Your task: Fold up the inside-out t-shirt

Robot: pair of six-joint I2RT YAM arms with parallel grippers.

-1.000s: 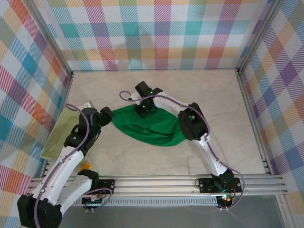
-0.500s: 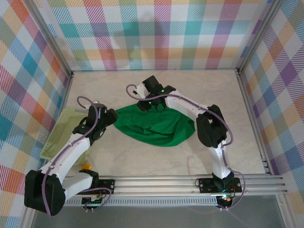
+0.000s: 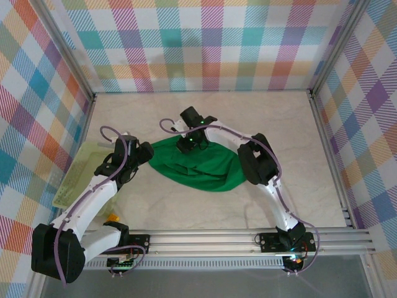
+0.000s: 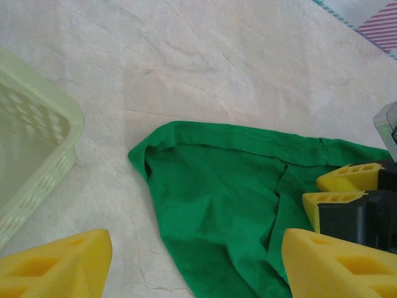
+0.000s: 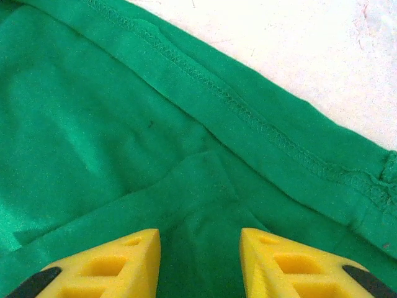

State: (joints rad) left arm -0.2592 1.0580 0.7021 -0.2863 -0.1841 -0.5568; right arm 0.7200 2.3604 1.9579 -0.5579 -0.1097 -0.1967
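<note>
The inside-out t-shirt (image 3: 201,166) lies in a rounded, rumpled green heap near the middle of the marbled table (image 3: 291,130). Left of the shirt and well apart from it, I see the pale mesh basket (image 3: 74,177) against the table's side. From the left wrist camera the basket (image 4: 31,149) sits left of the shirt's (image 4: 217,205) pointed corner, with bare table between them.

The left gripper (image 3: 144,152) hangs just beside the shirt's left tip. Its view shows the left gripper (image 4: 195,248) with its yellow fingers (image 4: 56,264) spread wide. The shirt's corner lies ahead of the gap and the jaws hold nothing.

At the shirt's far edge, the right gripper (image 3: 192,144) points down onto the cloth. From its own camera the right gripper (image 5: 200,239) has its fingers (image 5: 124,257) partway apart. Flat shirt fabric (image 5: 93,124) lies in the gap and a stitched hem runs diagonally just beyond. I see nothing pinched between them, and I cannot tell whether the tips touch the cloth. The left wrist camera also catches the right gripper (image 4: 347,189) over the shirt's right part.
</note>
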